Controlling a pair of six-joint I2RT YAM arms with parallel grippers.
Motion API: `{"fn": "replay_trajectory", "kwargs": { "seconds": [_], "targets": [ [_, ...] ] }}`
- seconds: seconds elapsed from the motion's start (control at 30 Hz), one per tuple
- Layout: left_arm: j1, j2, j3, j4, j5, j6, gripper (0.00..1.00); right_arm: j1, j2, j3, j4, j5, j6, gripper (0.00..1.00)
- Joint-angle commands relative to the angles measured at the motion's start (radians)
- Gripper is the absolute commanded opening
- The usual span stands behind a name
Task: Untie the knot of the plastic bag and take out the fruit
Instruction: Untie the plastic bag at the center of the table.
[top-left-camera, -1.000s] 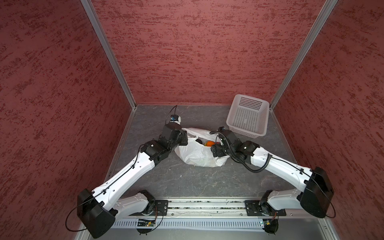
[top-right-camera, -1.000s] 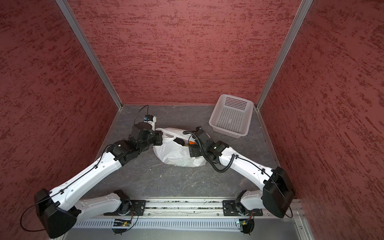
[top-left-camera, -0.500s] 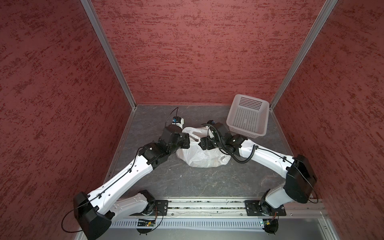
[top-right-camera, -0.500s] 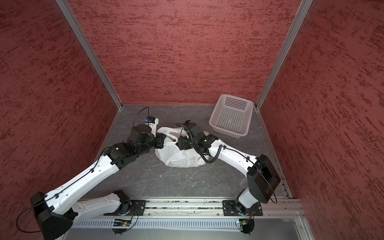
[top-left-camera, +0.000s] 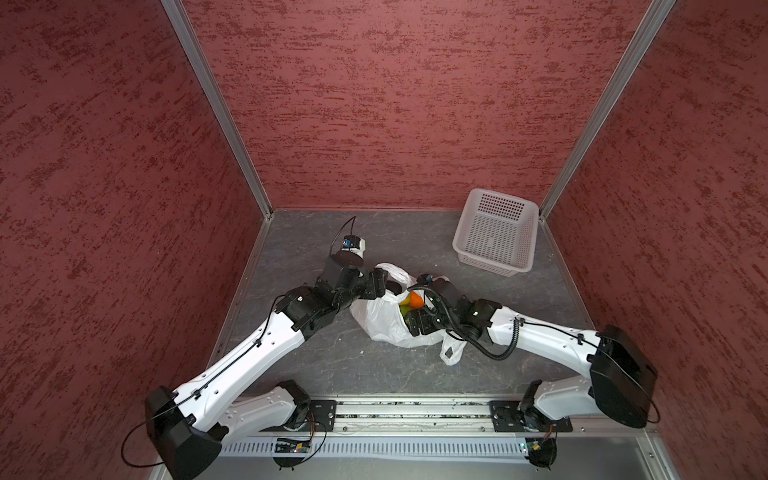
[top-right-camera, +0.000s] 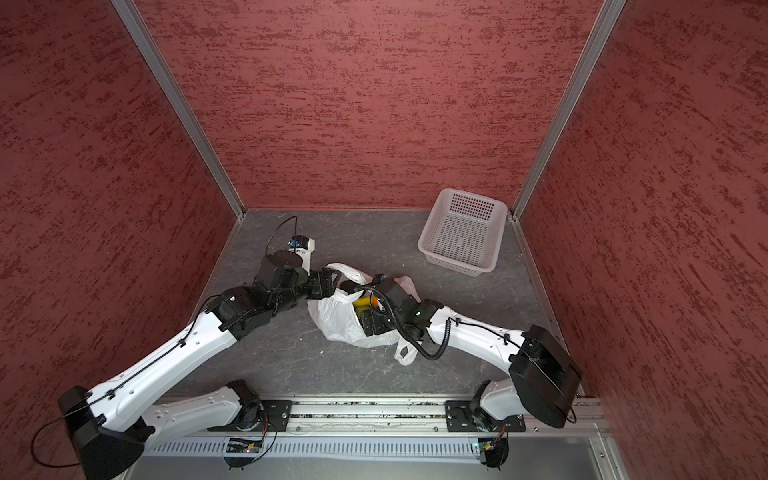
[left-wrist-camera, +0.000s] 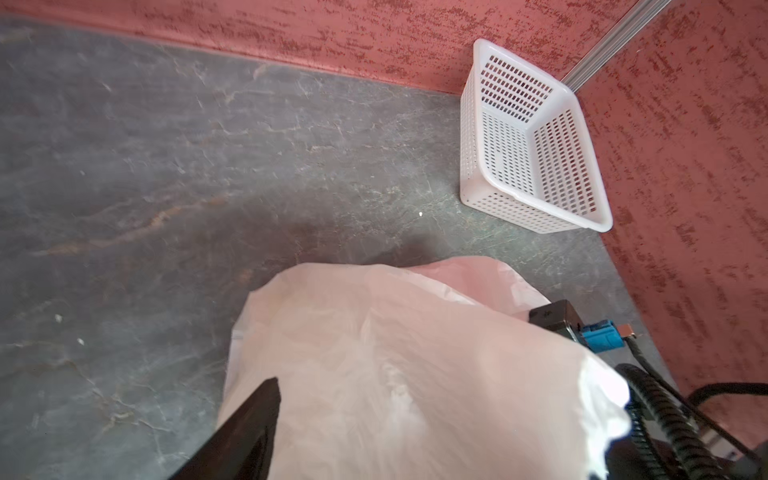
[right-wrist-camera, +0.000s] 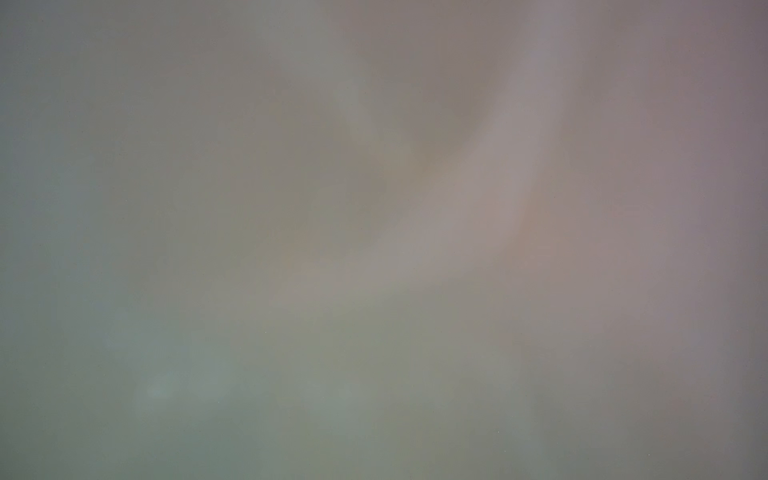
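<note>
Half a second back the right arm lay stretched across the plastic bag (top-left-camera: 382, 322) toward its partner; now it has drawn back, and the right gripper (top-left-camera: 409, 320) is sunk in the bag's gaping mouth, its jaws buried in film, so I cannot tell how they stand; the right wrist view gives only a grey blur. With that arm out of the way the fruit (top-left-camera: 413, 300) shows again, orange and green, with a yellow piece (top-right-camera: 362, 302) beside it, just past the right jaws and between them and the left gripper (top-left-camera: 388, 286). The left gripper has hardly shifted from the bag's far lip; in the left wrist view one finger (left-wrist-camera: 249, 428) stands well off to the side with film draped where its partner would be, so those jaws look parted, gripping nothing I can see. A handle loop (top-left-camera: 451, 353) now trails loose behind the right jaws, beside the forearm. The white perforated basket (top-left-camera: 494, 232) sits upright well beyond the right jaws, apart from the bag, in the back corner. Underfoot is a grey veined tabletop (top-left-camera: 332, 357); rough red walls (top-left-camera: 395, 104) close three sides, aluminium posts (top-left-camera: 216, 108) mark the corners, and a metal rail (top-left-camera: 411, 411) carries both arm bases.
</note>
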Motion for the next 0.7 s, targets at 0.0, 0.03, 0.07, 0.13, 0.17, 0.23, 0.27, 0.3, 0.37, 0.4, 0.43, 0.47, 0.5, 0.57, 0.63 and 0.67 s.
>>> {"fn": "replay_trajectory", "kwargs": {
  "seconds": [0.0, 0.03, 0.07, 0.13, 0.17, 0.23, 0.27, 0.3, 0.37, 0.4, 0.43, 0.47, 0.5, 0.57, 0.63, 0.67],
  "targets": [
    [-0.015, 0.029, 0.048, -0.021, 0.084, 0.041, 0.85, 0.004, -0.019, 0.018, 0.024, -0.011, 0.007, 0.9],
    [-0.018, 0.046, 0.057, -0.017, 0.103, 0.046, 0.86, 0.004, -0.018, 0.016, 0.027, -0.013, 0.006, 0.9],
    [-0.022, 0.063, 0.067, -0.016, 0.112, 0.048, 0.87, 0.005, -0.017, 0.016, 0.03, -0.017, 0.005, 0.9],
    [-0.028, 0.115, 0.091, -0.031, 0.091, 0.048, 0.88, 0.006, -0.02, 0.01, 0.039, -0.024, 0.006, 0.9],
    [-0.028, 0.139, 0.101, -0.045, 0.062, 0.045, 0.86, 0.007, -0.022, 0.005, 0.041, -0.028, 0.008, 0.9],
    [-0.029, 0.19, 0.121, -0.079, -0.009, 0.043, 0.83, 0.01, -0.029, -0.003, 0.045, -0.029, 0.012, 0.9],
    [-0.029, 0.204, 0.123, -0.087, -0.037, 0.044, 0.82, 0.009, -0.032, -0.008, 0.043, -0.029, 0.014, 0.9],
    [-0.028, 0.214, 0.119, -0.092, -0.061, 0.046, 0.8, 0.009, -0.035, -0.013, 0.041, -0.029, 0.015, 0.9],
    [-0.026, 0.217, 0.108, -0.101, -0.101, 0.048, 0.73, 0.009, -0.045, -0.023, 0.034, -0.023, 0.018, 0.9],
    [-0.026, 0.216, 0.105, -0.115, -0.131, 0.049, 0.67, 0.011, -0.053, -0.028, 0.027, -0.018, 0.02, 0.9],
    [-0.026, 0.213, 0.102, -0.133, -0.161, 0.049, 0.61, 0.009, -0.057, -0.032, 0.022, -0.014, 0.021, 0.9],
    [-0.024, 0.208, 0.098, -0.154, -0.195, 0.055, 0.55, 0.01, -0.064, -0.036, 0.017, -0.008, 0.022, 0.9],
    [-0.022, 0.202, 0.092, -0.175, -0.226, 0.061, 0.5, 0.009, -0.067, -0.041, 0.012, -0.006, 0.022, 0.9],
    [-0.008, 0.186, 0.075, -0.201, -0.269, 0.072, 0.41, 0.01, -0.072, -0.051, 0.008, -0.001, 0.023, 0.9],
    [0.011, 0.169, 0.053, -0.204, -0.306, 0.083, 0.32, 0.01, -0.071, -0.06, 0.01, -0.002, 0.026, 0.9],
    [0.028, 0.163, 0.042, -0.2, -0.321, 0.084, 0.28, 0.01, -0.069, -0.062, 0.012, -0.005, 0.027, 0.89]
  ]
}}
